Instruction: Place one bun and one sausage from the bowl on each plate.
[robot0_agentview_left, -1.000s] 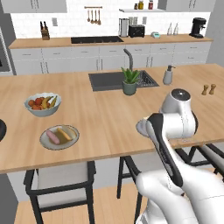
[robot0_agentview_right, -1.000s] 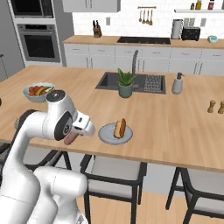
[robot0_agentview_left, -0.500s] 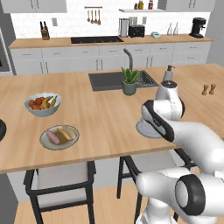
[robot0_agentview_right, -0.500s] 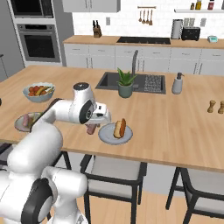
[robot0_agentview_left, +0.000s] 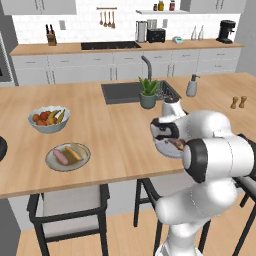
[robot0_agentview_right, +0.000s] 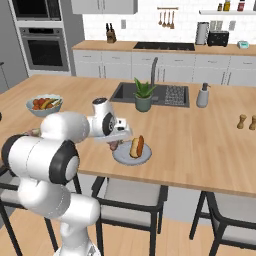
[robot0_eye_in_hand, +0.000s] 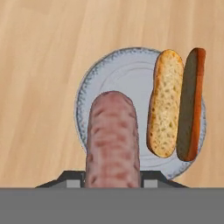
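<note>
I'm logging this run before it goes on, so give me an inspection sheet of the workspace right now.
Surface: wooden island counter, sink set in it.
Job's things: near plate holds an orange-brown bun; far plate holds a bun and a sausage.
Clutter: fruit bowl, plant, soap bottle, two shakers.
Gripper: gripper shut on a sausage, above the near plate.
Cables: nothing seen.
Surroundings: stools below the counter, oven, back counter with toaster.
</note>
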